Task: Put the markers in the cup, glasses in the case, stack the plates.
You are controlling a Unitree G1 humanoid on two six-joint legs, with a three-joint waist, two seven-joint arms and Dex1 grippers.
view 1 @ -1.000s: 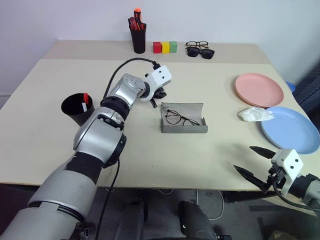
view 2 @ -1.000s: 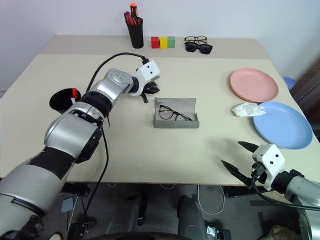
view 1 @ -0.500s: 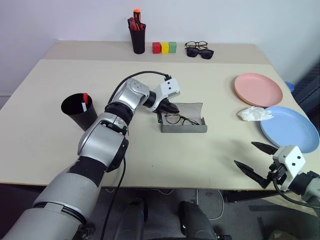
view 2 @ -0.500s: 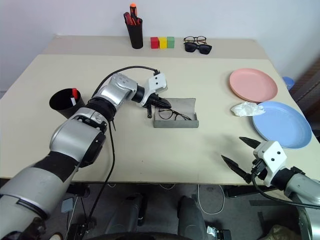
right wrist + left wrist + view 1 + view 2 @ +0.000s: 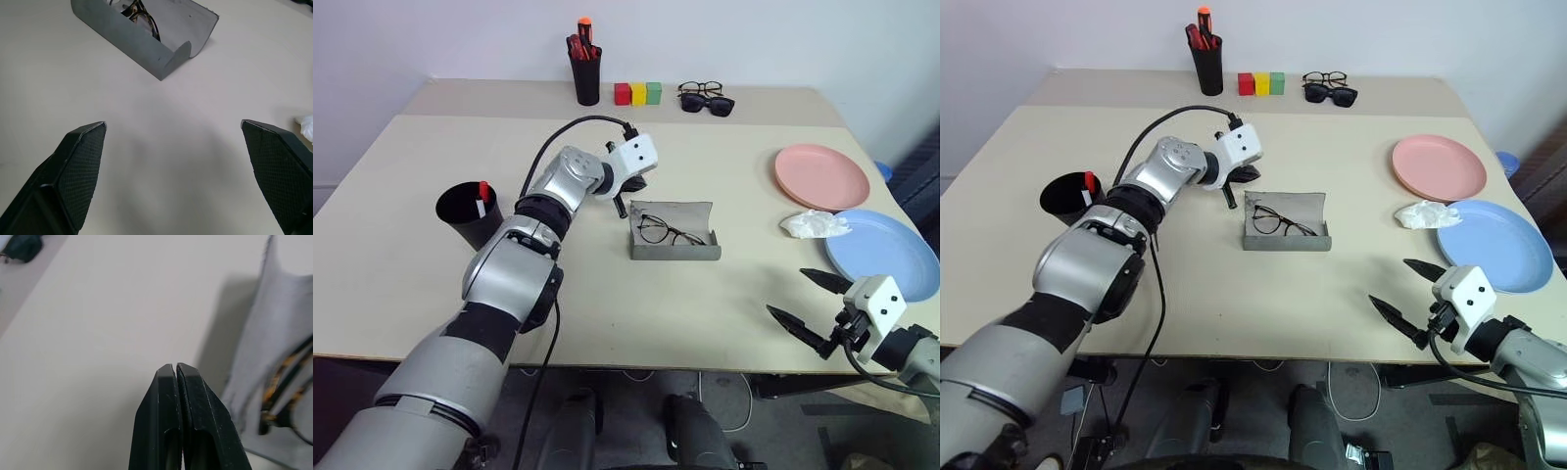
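step: close case (image 5: pixel 673 233) over glasses (image 5: pixel 664 232) | left gripper (image 5: pixel 619 207) fingers pressed together, empty, beside case | right gripper (image 5: pixel 815 308) fingers spread | advice: nudge lid gently, avoid shoving case

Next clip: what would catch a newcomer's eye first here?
Mid-table, the open grey case with the glasses lying in it, and the shut left gripper just beside its left end. At the right edge, a pink plate and a blue plate sit side by side, unstacked, a crumpled white tissue between them.
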